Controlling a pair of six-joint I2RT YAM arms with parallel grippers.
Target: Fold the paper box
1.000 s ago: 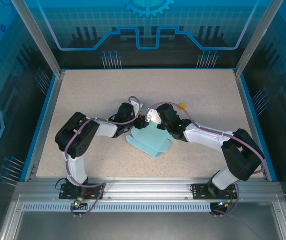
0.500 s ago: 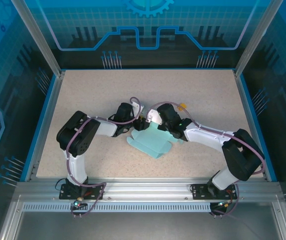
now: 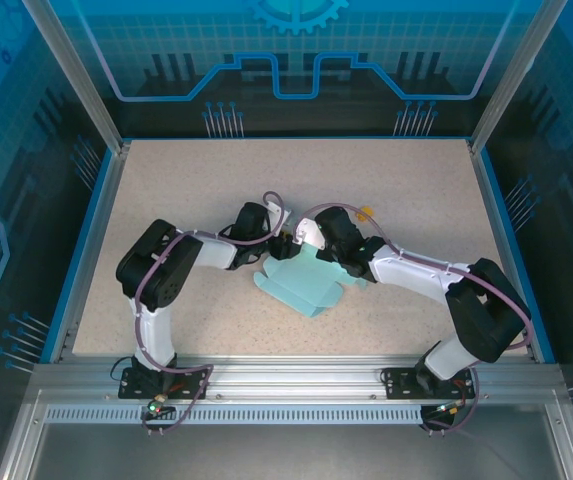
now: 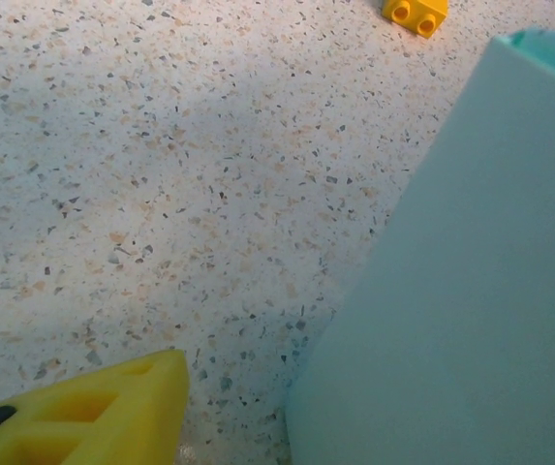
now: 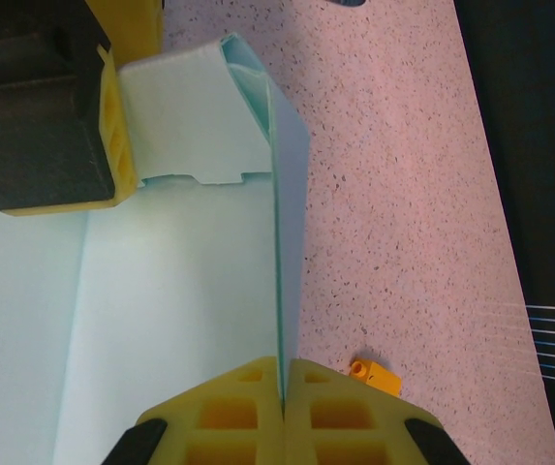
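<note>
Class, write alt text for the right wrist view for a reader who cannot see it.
The right tool is shut on a raised panel of the light blue paper box, seen edge-on, the sheet spreading to its left. The left tool sits by a folded flap at upper left; a small orange brick lies on the speckled table.

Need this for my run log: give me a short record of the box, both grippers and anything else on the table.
paper box: light blue card, partly folded, lying mid-table, one panel standing upright
right gripper: shut on the edge of the upright panel
left gripper: at a flap on the box's far side; grip not clear
orange brick: small, on the table beyond the box, not touching it
</note>
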